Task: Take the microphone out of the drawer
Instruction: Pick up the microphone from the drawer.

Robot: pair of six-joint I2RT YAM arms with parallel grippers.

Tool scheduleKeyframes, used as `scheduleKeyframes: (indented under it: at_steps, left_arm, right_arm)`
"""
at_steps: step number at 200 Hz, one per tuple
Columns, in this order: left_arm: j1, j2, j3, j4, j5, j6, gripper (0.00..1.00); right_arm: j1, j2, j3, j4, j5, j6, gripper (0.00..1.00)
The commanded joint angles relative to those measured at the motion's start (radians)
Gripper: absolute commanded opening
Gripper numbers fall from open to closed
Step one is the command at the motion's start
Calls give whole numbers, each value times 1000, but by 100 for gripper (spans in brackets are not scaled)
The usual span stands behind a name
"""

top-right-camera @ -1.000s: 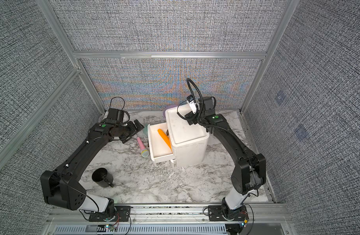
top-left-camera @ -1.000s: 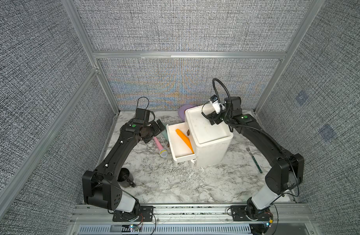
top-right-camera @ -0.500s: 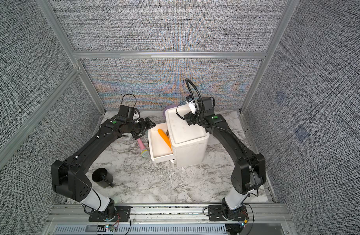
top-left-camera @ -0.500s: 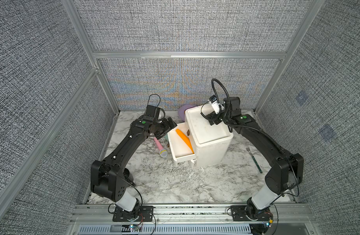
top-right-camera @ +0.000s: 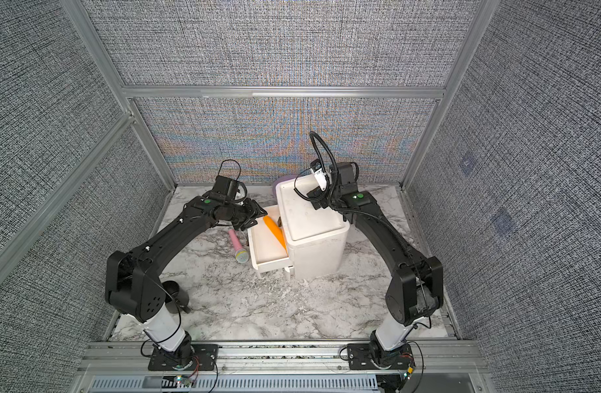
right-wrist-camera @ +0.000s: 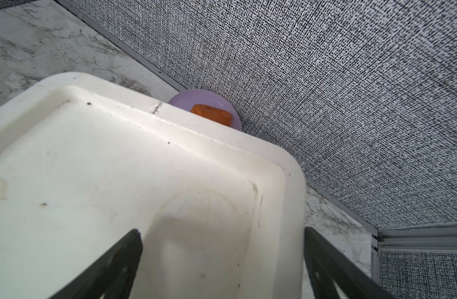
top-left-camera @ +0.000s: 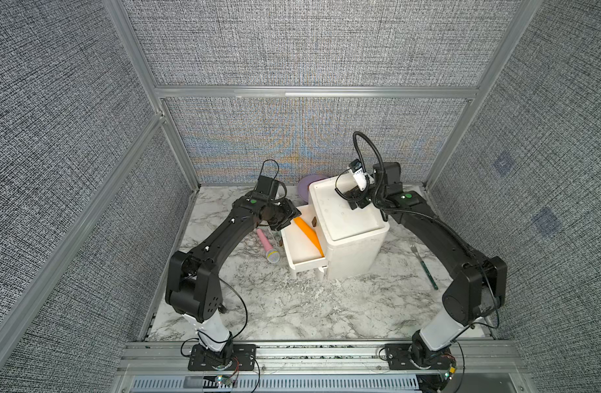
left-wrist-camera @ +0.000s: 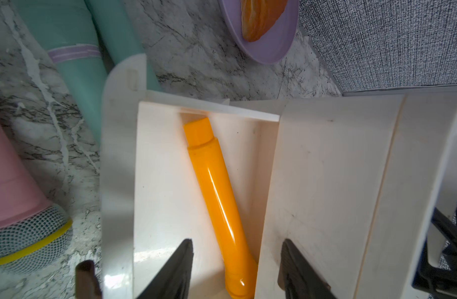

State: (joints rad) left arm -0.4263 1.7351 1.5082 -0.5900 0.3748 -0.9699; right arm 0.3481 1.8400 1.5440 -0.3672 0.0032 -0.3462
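Surface, both top views: marble table (top-left-camera: pixel 292 313) inside grey fabric walls; you have a white cabinet (top-left-camera: pixel 353 258) mid-table, its upper drawer (top-left-camera: pixel 306 263) pulled out to the left.
Task's thing: orange microphone (top-left-camera: pixel 307 231) lies slantwise in the drawer, its near end hidden under the cabinet.
Left gripper (top-left-camera: pixel 287 216): hangs over the drawer's far end, above the handle.
Right gripper (top-left-camera: pixel 355 200): over the cabinet top's far right part.
Around: pink microphone (top-left-camera: pixel 267 245) on the table just left of the drawer; fork (top-left-camera: pixel 425 268) well to the right; purple plate (top-left-camera: pixel 306 183) behind the cabinet; black cup (top-right-camera: pixel 171 289) near the left arm's base.
Left wrist view: jaws partly apart, fingers (left-wrist-camera: pixel 178 264) on either side of the orange handle, not visibly touching it; nothing held.
Clutter there: teal microphones (left-wrist-camera: pixel 75 77) beside the drawer's outer wall.
Right wrist view: jaws wide, empty, above the bare cabinet top.
Step, as you should judge it: closing in for the grasp.
Next move: lower, pinch the handle, then draw it out from under the cabinet before you lift.
In the way: the cabinet wall crowds the handle's right side; the drawer may slide.
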Motion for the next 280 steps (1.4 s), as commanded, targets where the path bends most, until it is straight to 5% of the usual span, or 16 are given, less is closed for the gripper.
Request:
scheduleKeyframes:
  at_steps: [1, 116, 190, 280]
  left_arm:
    - [-13, 39, 53, -62, -42, -5, 57]
    - [-62, 291, 234, -217, -120, -78, 51]
    - [-63, 329, 226, -202, -143, -101, 40]
    - [-90, 367, 244, -205, -154, -96, 40]
  right_arm:
    - [-1, 34, -27, -281, -8, 10, 98]
    - [-1, 36, -30, -280, -3, 8, 98]
    - [0, 36, -28, -277, -5, 15, 98]
    - [2, 41, -27, -277, -5, 12, 98]
